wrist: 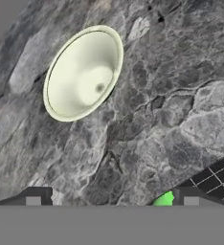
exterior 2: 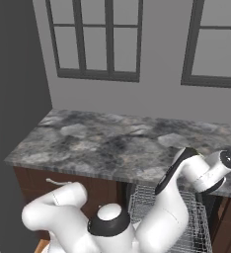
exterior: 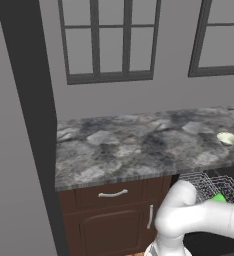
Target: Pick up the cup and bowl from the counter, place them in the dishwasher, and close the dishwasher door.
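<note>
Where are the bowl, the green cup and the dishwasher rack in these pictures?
bowl (wrist: 83, 72): hand view, on the middle of its inside, as it sits on the counter.
cup (exterior: 218, 198): left base view, on its green top, in the rack.
dishwasher rack (exterior 2: 194, 232): right base view, on the wire mesh floor.

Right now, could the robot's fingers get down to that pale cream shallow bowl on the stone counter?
Probably yes: the pale cream shallow bowl sits alone on the mottled stone counter, with nothing between it and the open fingers.

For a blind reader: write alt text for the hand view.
A pale cream bowl sits empty and upright on the mottled grey stone counter, ahead of the two dark fingertips. At the lower right, a bit of green cup and the dishwasher's wire rack show.
</note>
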